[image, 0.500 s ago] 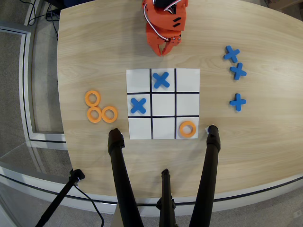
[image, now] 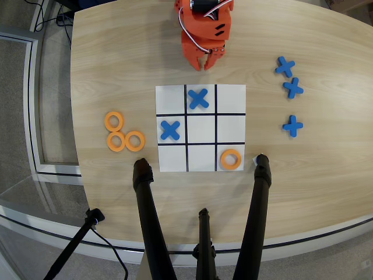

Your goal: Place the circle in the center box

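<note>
Overhead, we logged the gripper point(image: 206, 63) parked at the far table edge beyond the board point(image: 201, 93), its orange jaws nearly together with only a narrow gap, holding nothing. We judged this a rest pose, clear of the pieces. Three orange circles point(image: 123, 134) sat clustered on bare wood left of the board, two of them touching, apparently a supply stock; a fourth circle point(image: 231, 159) lay in the bottom-right square. The center box point(image: 201, 129) was empty, bounded by black lines. Blue crosses occupied the top-middle square point(image: 199, 98) and the middle-left square point(image: 169, 130), so an approach to the center passes close beside both. Three spare crosses point(image: 289, 87) lay well right of the board. Open wood around the cluster gave room to descend.
</note>
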